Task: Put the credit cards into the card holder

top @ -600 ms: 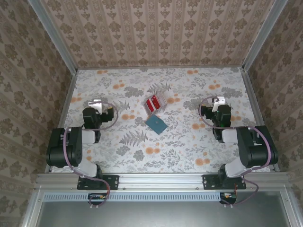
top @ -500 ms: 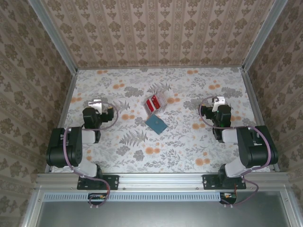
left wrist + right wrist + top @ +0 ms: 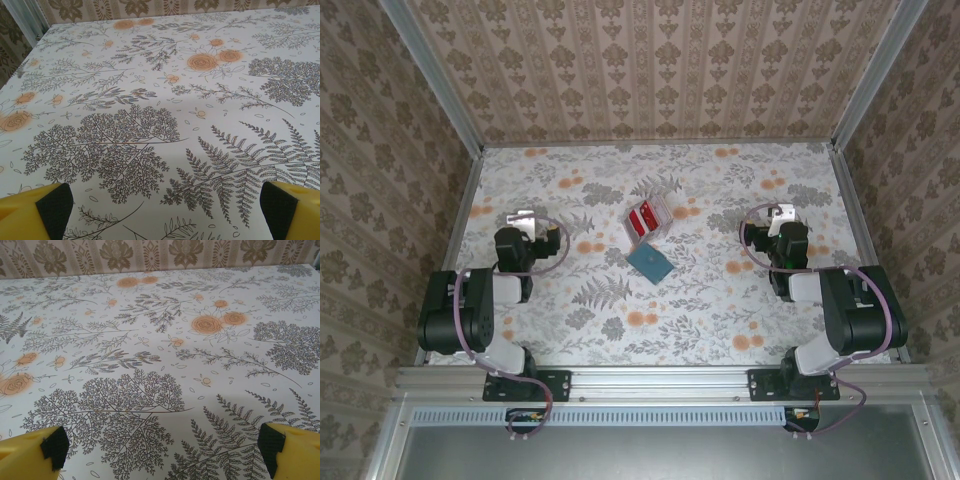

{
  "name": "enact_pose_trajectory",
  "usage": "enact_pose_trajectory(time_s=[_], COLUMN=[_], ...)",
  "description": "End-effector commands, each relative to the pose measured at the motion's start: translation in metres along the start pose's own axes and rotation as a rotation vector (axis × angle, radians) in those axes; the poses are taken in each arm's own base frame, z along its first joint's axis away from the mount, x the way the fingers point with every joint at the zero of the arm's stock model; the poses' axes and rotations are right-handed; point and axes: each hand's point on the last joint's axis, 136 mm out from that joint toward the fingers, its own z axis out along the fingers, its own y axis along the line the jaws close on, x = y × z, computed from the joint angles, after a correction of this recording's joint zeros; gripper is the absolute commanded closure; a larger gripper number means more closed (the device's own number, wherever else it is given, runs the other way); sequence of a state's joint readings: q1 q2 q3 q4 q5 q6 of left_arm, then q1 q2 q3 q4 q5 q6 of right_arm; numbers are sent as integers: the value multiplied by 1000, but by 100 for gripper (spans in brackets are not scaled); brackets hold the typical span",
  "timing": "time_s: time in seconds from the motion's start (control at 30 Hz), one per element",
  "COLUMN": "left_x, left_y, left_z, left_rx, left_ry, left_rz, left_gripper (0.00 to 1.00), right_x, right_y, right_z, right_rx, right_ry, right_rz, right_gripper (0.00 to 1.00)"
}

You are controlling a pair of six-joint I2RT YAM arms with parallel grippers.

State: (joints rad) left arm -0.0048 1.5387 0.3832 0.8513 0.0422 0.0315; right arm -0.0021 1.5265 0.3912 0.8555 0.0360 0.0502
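Observation:
The red credit cards (image 3: 644, 217) lie mid-table, in what looks like a clear holder. Just in front of them the teal card holder (image 3: 650, 262) lies flat and closed. My left gripper (image 3: 523, 217) rests far to the left of both, folded back near its base. In the left wrist view its yellow fingers (image 3: 49, 206) stand wide apart, and the left gripper (image 3: 165, 212) is open over bare cloth. My right gripper (image 3: 782, 213) sits far to the right. It is open too (image 3: 162, 450), with its yellow fingers (image 3: 280, 449) at the frame corners and nothing between them.
A floral tablecloth (image 3: 720, 300) covers the table, which is walled by patterned panels on three sides. Metal rails (image 3: 460, 215) run along the left and right edges. A wide stretch of cloth separates each gripper from the cards and the card holder.

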Motion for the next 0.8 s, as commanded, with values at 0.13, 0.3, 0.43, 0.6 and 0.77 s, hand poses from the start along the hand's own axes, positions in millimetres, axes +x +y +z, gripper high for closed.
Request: enact_pose_trajectory(time_s=[0.13,0.3,0.43,0.6,0.77], left_x=[-12,-13,-12,-12,-13], left_y=[0,0,0,0,0], left_z=[3,3,3,3,3], left_rx=[8,8,9,8,7], left_ry=[-28,-29,-28,-28,-28], left_rz=[26,26,26,26,26], left_gripper=[0,0,0,0,0], right_x=[-6,-6,-6,-6,-6], right_y=[3,4,4,4,4], right_z=[2,3,2,2,2], right_rx=[-14,-16,-15,-15,-8], right_ry=[-8,-8,-8,-7,-9], right_rz=[-14,-14,-14,-16,-23], right_gripper=[0,0,0,0,0])
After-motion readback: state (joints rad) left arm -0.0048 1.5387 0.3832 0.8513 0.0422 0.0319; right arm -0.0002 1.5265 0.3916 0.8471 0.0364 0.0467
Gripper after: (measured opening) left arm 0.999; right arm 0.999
